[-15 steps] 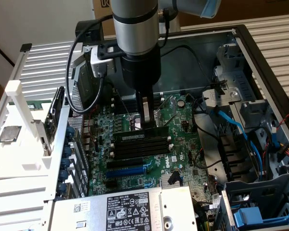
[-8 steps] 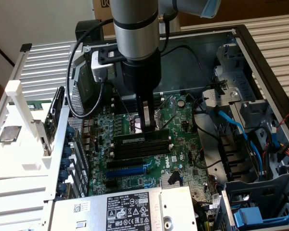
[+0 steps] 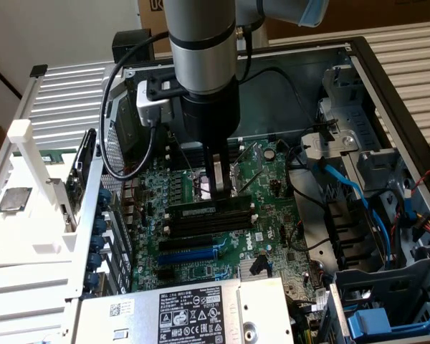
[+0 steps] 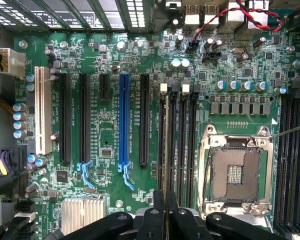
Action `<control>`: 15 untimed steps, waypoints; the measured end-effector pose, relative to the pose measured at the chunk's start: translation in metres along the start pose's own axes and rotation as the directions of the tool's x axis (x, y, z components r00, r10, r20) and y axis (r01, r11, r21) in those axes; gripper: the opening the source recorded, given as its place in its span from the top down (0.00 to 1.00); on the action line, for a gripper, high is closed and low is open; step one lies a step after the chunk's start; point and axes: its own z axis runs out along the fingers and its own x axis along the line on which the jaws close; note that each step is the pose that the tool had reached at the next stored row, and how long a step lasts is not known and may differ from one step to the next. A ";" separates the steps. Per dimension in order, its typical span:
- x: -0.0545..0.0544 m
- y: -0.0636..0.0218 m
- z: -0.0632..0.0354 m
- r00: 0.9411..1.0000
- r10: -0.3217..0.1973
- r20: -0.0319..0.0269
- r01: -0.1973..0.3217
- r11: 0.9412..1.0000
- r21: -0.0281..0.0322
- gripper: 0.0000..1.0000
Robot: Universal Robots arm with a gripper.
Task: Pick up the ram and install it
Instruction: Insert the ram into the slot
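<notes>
The ram [image 3: 193,211] stands on edge along the black memory slots [image 3: 209,223] of the motherboard, beside the processor socket. My gripper [image 3: 218,188] reaches straight down from the arm and is shut on the stick's top edge near its middle. In the wrist view the ram [image 4: 165,150] shows edge-on as a thin line over the memory slot nearest the expansion slots, and the gripper [image 4: 165,214] pinches it between its black fingers [image 4: 154,220]. I cannot tell whether the stick is fully seated. Three neighbouring memory slots [image 4: 182,150] stand bare.
The open processor socket [image 4: 235,172] lies beside the slots, and a blue expansion slot [image 4: 123,120] and a heatsink [image 4: 82,212] on the other side. The power supply [image 3: 179,312] closes the near side. Blue cables [image 3: 351,190] and drive cages fill the exterior view's right. A silver processor chip [image 3: 14,201] rests on a white rack.
</notes>
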 end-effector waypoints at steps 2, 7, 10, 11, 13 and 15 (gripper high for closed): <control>0.000 0.0004 0.0002 1.000 -0.001 0.000 0.001 1.000 0.000 0.87; 0.000 0.0007 0.0012 1.000 -0.004 0.001 0.004 1.000 0.000 0.87; 0.000 0.0008 0.0022 1.000 -0.006 0.000 0.006 1.000 0.000 0.87; 0.001 0.0008 0.0024 1.000 -0.006 0.000 0.006 1.000 0.000 0.87; 0.001 0.0009 0.0029 1.000 -0.006 0.001 0.006 1.000 0.000 0.87; 0.001 0.0009 0.0032 1.000 -0.006 0.000 0.006 1.000 0.000 0.87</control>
